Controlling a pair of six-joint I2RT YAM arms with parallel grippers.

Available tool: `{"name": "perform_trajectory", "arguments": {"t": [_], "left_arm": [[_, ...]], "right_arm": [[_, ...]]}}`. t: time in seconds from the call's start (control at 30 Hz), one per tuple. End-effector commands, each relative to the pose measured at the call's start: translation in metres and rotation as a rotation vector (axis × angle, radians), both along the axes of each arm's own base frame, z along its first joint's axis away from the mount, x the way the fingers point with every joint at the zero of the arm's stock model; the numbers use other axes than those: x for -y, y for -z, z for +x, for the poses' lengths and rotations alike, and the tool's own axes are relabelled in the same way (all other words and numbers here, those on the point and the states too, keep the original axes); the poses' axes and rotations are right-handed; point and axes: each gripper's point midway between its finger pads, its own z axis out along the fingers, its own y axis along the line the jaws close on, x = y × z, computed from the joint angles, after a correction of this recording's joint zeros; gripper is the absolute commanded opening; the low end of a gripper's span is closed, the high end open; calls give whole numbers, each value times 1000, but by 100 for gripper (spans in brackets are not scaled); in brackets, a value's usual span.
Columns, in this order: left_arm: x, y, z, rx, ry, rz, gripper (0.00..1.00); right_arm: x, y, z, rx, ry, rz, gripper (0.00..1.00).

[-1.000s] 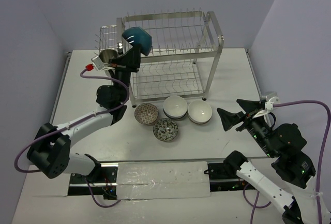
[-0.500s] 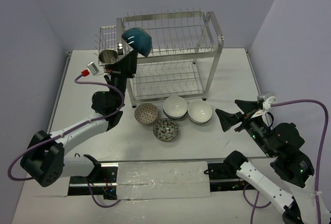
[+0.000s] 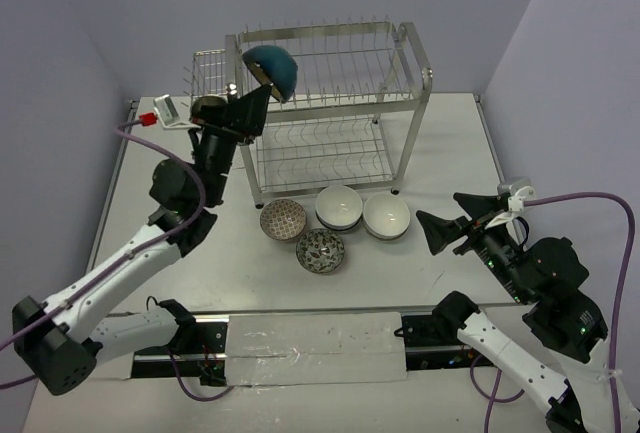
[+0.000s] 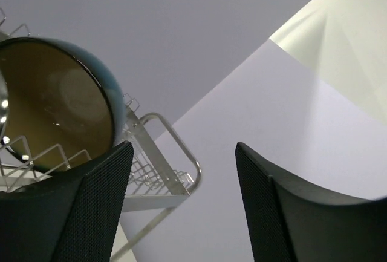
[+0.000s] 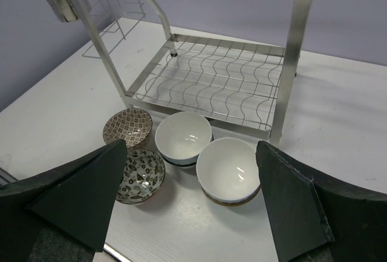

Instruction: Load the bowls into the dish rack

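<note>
A teal bowl (image 3: pixel 272 68) with a brown inside (image 4: pixel 54 104) stands on edge among the prongs at the left end of the dish rack's (image 3: pixel 400 83) upper tier. My left gripper (image 3: pixel 250 105) sits just below and left of it, jaws apart and open with nothing between them (image 4: pixel 181 153); one finger (image 4: pixel 91 201) is close under the bowl's rim. On the table in front of the rack lie a red patterned bowl (image 3: pixel 283 220), two white bowls (image 3: pixel 339 206) (image 3: pixel 386 217) and a dark floral bowl (image 3: pixel 320 250). My right gripper (image 3: pixel 430 228) hovers open to their right, empty (image 5: pixel 192 153).
A steel cup (image 3: pixel 208 106) sits in the small side basket (image 3: pixel 207 65) at the rack's left end, right behind my left wrist. The rack's lower tier (image 5: pixel 211 80) holds nothing. A white strip (image 3: pixel 310 338) runs along the near table edge.
My left gripper has opened and let go of the teal bowl, which now rests slightly higher in the upper tier. The left arm has swung up and left. The right arm has barely moved.
</note>
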Motion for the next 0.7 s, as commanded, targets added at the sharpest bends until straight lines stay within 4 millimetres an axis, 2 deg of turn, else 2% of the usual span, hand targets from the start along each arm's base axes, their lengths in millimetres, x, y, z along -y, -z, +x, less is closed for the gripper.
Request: {"name": "perform_trajectory", "arguments": {"t": [0.0,0.03,0.07,0.1,0.13,0.23,0.33,0.43,0.47,0.5,0.53,0.57,0.63,0.67], "left_arm": [[0,3,-11,-146,22,144,75],[-8,-12,-15,-161,4,146,78],[-11,-10,-16,-197,-9,181,80],[-14,10,-16,-280,-21,258,80],[-24,4,-18,-304,-56,264,79],[-39,17,-24,-363,-103,309,79],[-46,18,-26,-349,-130,371,80],[-45,10,-23,-324,-150,465,82],[-42,8,-23,-316,-141,493,82],[-40,1,-20,-317,-147,507,83],[-41,8,-18,-337,-156,560,84],[-41,8,-17,-344,-162,585,84],[-42,4,-13,-356,-180,624,86],[-45,9,-13,-384,-188,649,89]], "right_arm": [[-2,-8,2,14,-3,7,94],[-2,-8,3,10,-1,2,94],[-2,-9,3,13,0,1,94],[-1,-9,4,15,6,2,94],[-1,-9,5,15,11,1,94],[-3,-5,9,1,17,-4,94],[-9,-2,14,-21,10,1,94],[-15,-8,22,-36,18,19,94],[-16,-20,22,-24,16,38,96],[-22,-20,29,-49,17,32,96],[-25,-24,32,-57,18,32,96],[-24,-37,32,-48,19,42,97],[-33,-40,42,-75,15,24,100],[-33,-57,40,-49,7,36,100]]}}
